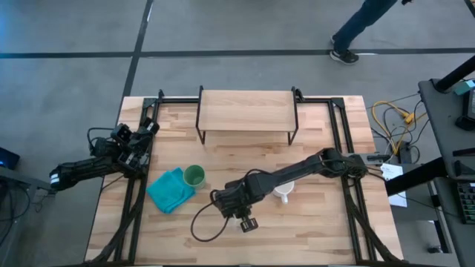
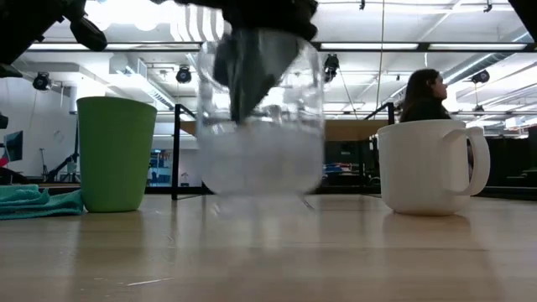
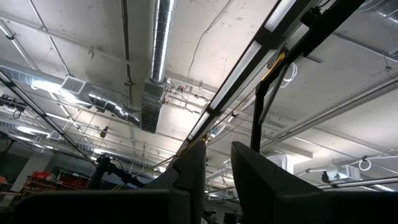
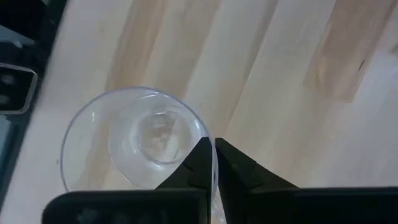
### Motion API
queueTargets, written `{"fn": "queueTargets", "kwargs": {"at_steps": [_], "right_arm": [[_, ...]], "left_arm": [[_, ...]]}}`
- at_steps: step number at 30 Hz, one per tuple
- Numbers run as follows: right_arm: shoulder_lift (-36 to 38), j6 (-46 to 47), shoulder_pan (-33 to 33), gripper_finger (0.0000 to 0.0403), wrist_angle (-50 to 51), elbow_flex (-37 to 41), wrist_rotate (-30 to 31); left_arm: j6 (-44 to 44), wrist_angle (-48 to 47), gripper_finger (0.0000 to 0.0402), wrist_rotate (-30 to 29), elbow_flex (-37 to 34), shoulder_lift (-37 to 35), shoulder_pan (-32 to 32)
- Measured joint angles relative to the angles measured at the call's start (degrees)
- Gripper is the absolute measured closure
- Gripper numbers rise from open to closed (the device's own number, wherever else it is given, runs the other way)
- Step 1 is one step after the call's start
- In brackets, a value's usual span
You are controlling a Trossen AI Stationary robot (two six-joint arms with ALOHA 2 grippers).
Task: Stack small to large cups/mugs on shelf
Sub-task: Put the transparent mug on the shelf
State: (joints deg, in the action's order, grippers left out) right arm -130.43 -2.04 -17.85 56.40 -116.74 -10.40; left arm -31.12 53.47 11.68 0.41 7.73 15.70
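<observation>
The clear glass cup [image 2: 260,143] hangs in my right gripper [image 4: 214,155], near the table's near edge, left of the white handled mug [image 2: 424,168]. That mug [image 1: 283,191] stands on its base on the tabletop. The green cup [image 1: 194,176] stands upright at the edge of a teal cloth. The light-wood shelf [image 1: 247,110] stands at the far side on black legs, nothing on it. My left gripper [image 3: 217,168] waits by the table's left edge, pointing up at the ceiling, open by a narrow gap. My right gripper holds the glass cup by its rim [image 4: 208,140], the wall pinched between one finger inside [image 2: 247,75] and one outside. The fingers come from above, pointing down. The cup hangs upright below them, its base [image 2: 260,191] just clear of the tabletop.
The teal cloth [image 1: 169,190] lies crumpled left of the green cup. A black cable [image 1: 204,222] on the right arm loops in the air beside the right gripper. Black frame rails run along both table sides. Bare tabletop [image 1: 245,159] lies between the cups and the shelf. A person sits in the room beyond [image 2: 424,96].
</observation>
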Motion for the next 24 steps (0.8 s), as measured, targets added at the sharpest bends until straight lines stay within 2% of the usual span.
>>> {"fn": "queueTargets", "kwargs": {"at_steps": [4, 9, 13, 21, 24], "right_arm": [[0.1, -0.1, 0.4, 0.0393, 3.6, -4.6, 1.0], [0.3, -2.9, 2.0, 0.0394, 13.7, -12.5, 10.7], [0.5, -3.9, 4.8, 0.0394, 18.2, -18.4, 13.4], [3.9, -1.2, 11.8, 0.0394, 18.3, -18.2, 13.9], [4.6, -1.3, 14.3, 0.0394, 18.3, -18.2, 17.0]], "left_arm": [[0.0, 0.0, 0.0338, 0.0, 0.0, 0.0, 0.0], [0.0, 0.0, 0.0338, 0.0, 0.0, 0.0, 0.0], [0.0, 0.0, 0.0338, 0.0, 0.0, 0.0, 0.0], [0.0, -0.1, 0.0338, -0.1, 0.0, 0.1, 0.0], [0.0, -0.1, 0.0338, -1.3, 0.0, 0.1, 0.0]]}}
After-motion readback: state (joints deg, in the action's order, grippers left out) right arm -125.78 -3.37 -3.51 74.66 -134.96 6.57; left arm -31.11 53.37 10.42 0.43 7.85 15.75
